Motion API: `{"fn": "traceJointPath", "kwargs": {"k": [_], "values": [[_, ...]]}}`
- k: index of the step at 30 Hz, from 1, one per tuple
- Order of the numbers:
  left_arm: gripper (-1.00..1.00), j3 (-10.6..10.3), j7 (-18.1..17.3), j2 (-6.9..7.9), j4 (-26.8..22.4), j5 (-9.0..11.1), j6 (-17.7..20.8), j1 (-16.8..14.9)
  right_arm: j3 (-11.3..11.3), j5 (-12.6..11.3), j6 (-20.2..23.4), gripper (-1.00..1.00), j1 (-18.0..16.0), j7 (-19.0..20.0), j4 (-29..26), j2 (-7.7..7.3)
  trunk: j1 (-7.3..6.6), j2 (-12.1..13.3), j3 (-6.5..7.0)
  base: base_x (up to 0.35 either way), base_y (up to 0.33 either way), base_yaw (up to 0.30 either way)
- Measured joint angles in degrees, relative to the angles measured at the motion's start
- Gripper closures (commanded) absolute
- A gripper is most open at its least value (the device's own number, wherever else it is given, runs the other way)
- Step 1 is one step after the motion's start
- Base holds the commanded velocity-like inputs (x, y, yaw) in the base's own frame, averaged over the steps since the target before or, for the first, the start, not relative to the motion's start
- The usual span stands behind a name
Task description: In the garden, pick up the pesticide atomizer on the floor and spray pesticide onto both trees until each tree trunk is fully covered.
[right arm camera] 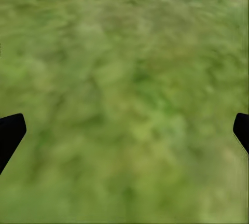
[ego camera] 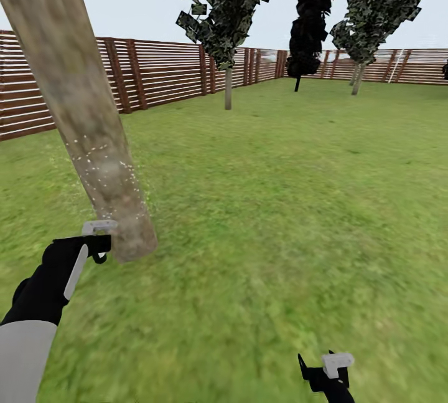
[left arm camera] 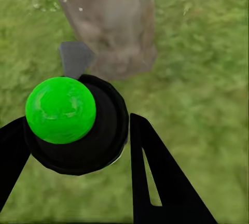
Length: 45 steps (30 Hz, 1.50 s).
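Note:
A thick, blotchy grey-brown tree trunk [ego camera: 74,91] leans up from the grass at the left. Fine whitish pesticide specks [ego camera: 93,154] dot its lower part. My left gripper [ego camera: 99,247] hangs right beside the trunk's base. In the left wrist view it [left arm camera: 78,146] is shut on the pesticide atomizer [left arm camera: 104,141], a dark round body with a bright green cap and a grey nozzle pointing at the trunk [left arm camera: 111,22]. My right gripper [ego camera: 323,369] is low at the right over bare grass, with its fingertips [right arm camera: 10,130] wide apart and nothing between them.
A brown slatted fence [ego camera: 162,73] rings the lawn at the left and back. Three thin-trunked dark trees [ego camera: 228,88] [ego camera: 297,82] [ego camera: 358,82] stand far off near the fence. Open grass [ego camera: 280,203] stretches ahead and to the right.

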Motion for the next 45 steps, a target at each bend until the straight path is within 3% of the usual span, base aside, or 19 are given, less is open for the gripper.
{"fn": "traceJointPath", "kwargs": {"k": [11,22,41,45], "values": [[1.00,-0.12,1.62,0.00,1.85,0.18,-2.36,0.00,0.02,0.00,0.00,-1.00,0.00,0.00,0.00,0.00,0.00,0.00,0.00,0.182,-0.241,0.035],[1.00,-0.17,2.40,-0.03,2.20,0.31,-2.58,0.00,0.03,0.00,0.00,-1.00,0.00,0.00,0.00,0.00,0.00,0.00,0.00,0.188,-0.233,0.218],[1.00,-0.25,2.51,-0.24,1.71,0.06,-2.29,-0.53,-0.01,0.00,0.00,-1.00,0.00,0.00,0.00,0.00,0.00,0.00,0.00,0.039,-0.268,0.151],[1.00,-0.54,5.21,-0.41,-0.48,0.38,-1.78,-1.65,0.03,0.00,0.00,-1.00,0.00,0.00,0.00,0.00,0.00,0.00,0.00,0.097,-0.216,0.004]]}}
